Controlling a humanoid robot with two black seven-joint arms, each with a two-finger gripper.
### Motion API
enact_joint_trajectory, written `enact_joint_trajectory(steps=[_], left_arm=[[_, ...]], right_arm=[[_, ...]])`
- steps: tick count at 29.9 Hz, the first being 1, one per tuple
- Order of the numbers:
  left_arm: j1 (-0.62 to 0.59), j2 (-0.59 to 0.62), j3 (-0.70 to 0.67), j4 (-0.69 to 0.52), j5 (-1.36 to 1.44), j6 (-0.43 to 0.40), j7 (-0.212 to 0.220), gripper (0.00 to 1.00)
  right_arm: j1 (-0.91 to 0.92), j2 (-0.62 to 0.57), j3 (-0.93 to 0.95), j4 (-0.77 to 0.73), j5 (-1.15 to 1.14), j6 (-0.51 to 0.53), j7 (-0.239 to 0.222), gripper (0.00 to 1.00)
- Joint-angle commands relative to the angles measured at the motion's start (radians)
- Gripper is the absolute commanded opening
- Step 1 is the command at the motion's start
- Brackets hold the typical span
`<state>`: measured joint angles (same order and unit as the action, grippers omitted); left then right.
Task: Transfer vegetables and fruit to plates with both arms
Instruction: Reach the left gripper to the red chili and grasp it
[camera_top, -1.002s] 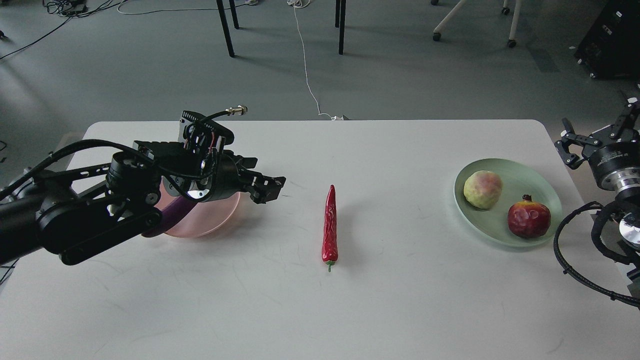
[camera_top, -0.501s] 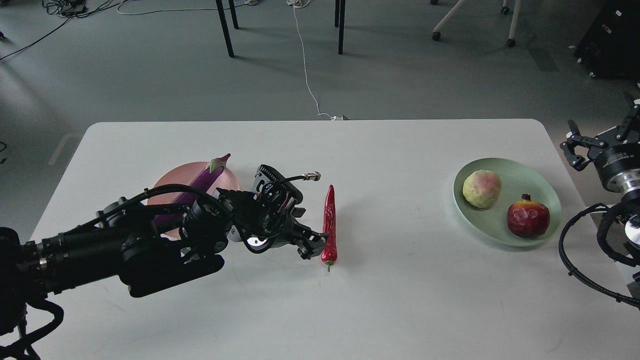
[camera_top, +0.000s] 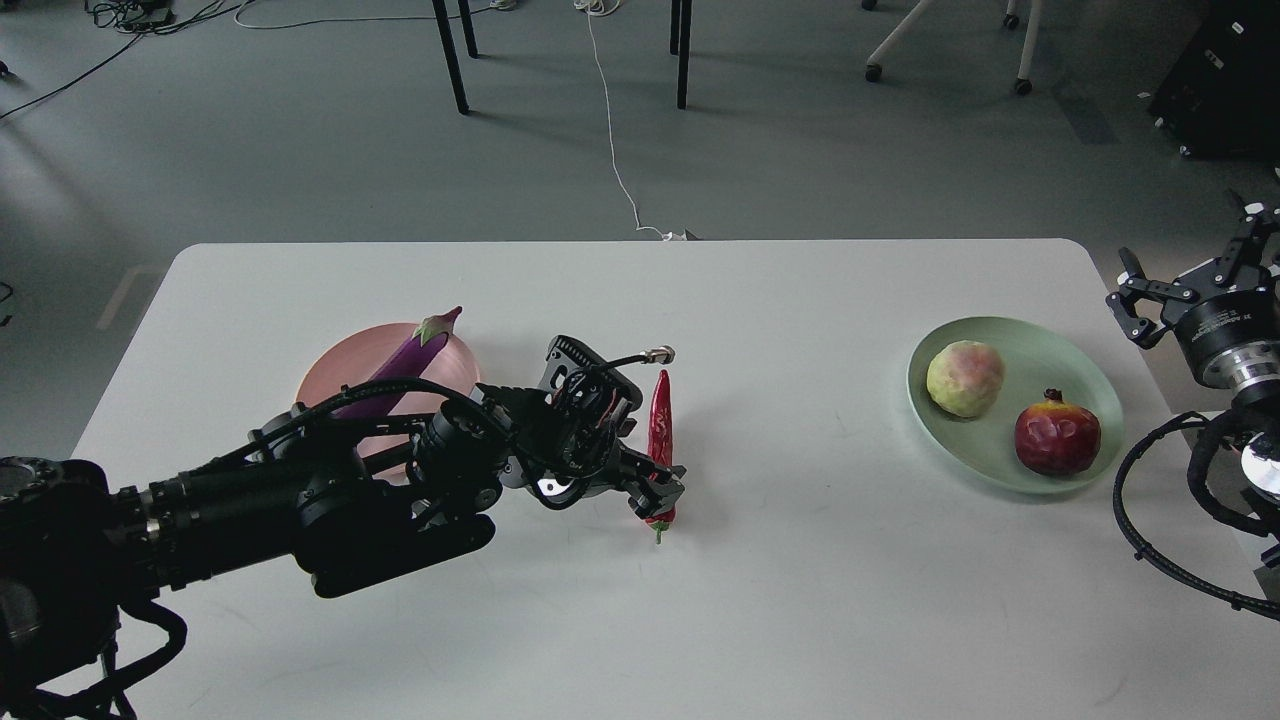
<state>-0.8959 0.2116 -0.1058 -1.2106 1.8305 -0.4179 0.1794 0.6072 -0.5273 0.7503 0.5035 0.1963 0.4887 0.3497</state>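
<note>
The red chili pepper (camera_top: 660, 415) lies on the white table (camera_top: 800, 600) at the middle, stem toward me. My left gripper (camera_top: 657, 492) is down at the chili's lower end, its dark fingers standing open on either side of it. The purple eggplant (camera_top: 400, 365) lies across the pale pink plate (camera_top: 330, 372) at the left, partly behind my left arm. The mint green plate (camera_top: 1050, 350) at the right holds the pale green fruit (camera_top: 964, 377) and the pomegranate (camera_top: 1057, 434). My right gripper (camera_top: 1187, 270) is open and empty, off the table's right edge.
The table's far edge runs across the upper middle, with grey floor, chair legs and a white cable (camera_top: 615, 150) beyond. My right arm's black cable loop (camera_top: 1140, 520) hangs by the table's right edge.
My left arm swung from above the pink plate rightward and down to the chili's lower end, uncovering the eggplant on the plate. The right gripper shifted only slightly.
</note>
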Motion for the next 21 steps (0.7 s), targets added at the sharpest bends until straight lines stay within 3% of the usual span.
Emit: enact_joint_trajectory(steps=[1,4,10,21], left_arm=[[0.002,-0.026,0.009,0.022,0.003,0.001,0.0,0.78],[0.011,-0.038,0.015,0.025,0.004,0.001,0.002,0.77],[0.015,-0.032,0.018,0.043,0.01,-0.015,-0.001,0.67],[0.017,0.046,0.015,0.02,0.009,-0.029,-0.006,0.29]], right_arm=[[0.003,-0.002,-0.002,0.001,0.0,0.0,-0.002,0.99],[0.005,-0.002,-0.002,0.001,0.0,0.0,-0.002,0.99],[0.005,-0.002,0.001,0.001,0.0,0.0,-0.002,0.99],[0.005,-0.002,0.003,0.0,0.0,0.0,0.0,0.99]])
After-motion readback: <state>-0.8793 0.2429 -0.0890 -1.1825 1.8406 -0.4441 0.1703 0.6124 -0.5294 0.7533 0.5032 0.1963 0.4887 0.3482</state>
